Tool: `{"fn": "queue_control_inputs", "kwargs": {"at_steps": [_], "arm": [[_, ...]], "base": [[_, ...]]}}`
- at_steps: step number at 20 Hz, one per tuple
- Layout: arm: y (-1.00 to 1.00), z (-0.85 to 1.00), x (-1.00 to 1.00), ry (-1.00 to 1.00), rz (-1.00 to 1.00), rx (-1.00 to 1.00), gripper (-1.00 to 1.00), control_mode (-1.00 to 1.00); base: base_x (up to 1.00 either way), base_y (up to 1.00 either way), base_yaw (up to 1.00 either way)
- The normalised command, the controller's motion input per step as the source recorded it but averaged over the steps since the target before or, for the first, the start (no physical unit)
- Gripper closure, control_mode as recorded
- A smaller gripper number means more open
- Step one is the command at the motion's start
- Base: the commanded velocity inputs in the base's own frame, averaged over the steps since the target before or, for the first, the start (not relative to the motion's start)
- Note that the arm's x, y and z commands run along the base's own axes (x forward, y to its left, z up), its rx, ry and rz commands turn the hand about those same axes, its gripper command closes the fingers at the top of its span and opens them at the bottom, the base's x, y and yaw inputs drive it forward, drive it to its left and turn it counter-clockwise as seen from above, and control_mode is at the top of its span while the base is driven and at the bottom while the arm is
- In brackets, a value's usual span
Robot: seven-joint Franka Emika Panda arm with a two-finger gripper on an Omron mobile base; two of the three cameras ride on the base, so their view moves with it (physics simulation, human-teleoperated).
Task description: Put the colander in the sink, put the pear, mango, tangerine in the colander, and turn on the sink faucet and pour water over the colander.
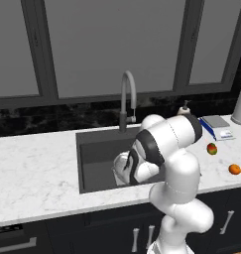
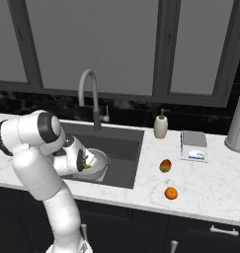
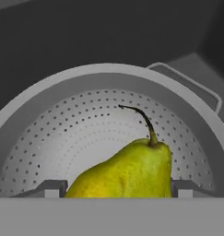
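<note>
Pear (image 3: 127,170) sits directly between the spread fingers of the gripper (image 3: 117,188), which stand just clear of its sides, inside the colander (image 3: 62,138) in the sink (image 1: 94,149), stem pointing away from the hand; mango (image 2: 165,165) and tangerine (image 2: 171,193) wait well to the right on the surface (image 2: 215,188), mango farther back

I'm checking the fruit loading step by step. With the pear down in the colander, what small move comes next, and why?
Probably lift the gripper straight up. Its jaws stand open beside the pear, which lies inside the colander, while the mango and tangerine wait on the counter.
</note>
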Motion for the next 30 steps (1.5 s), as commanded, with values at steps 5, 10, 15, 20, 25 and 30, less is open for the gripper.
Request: {"fn": "queue_control_inputs", "kwargs": {"at_steps": [5,10,15,20,25,30], "arm": [[0.0,-0.29,0.14,0.0,0.0,0.0,1.0,-1.0],[0.0,-0.23,0.03,0.0,0.0,0.0,1.0,-1.0],[0.0,-0.04,-0.24,-0.02,0.0,0.0,-1.0,-1.0],[-0.01,0.14,-0.26,-0.11,0.0,0.0,-1.0,-1.0],[0.0,0.6,0.0,-0.12,0.0,0.0,-1.0,-1.0],[0.0,0.91,-0.03,-0.12,0.0,0.0,-1.0,-1.0]], "base": [[0.0,0.0,0.0],[0.0,0.0,0.0],[0.0,0.0,0.0],[0.0,0.0,0.0],[0.0,0.0,0.0],[0.0,0.0,0.0]]}}
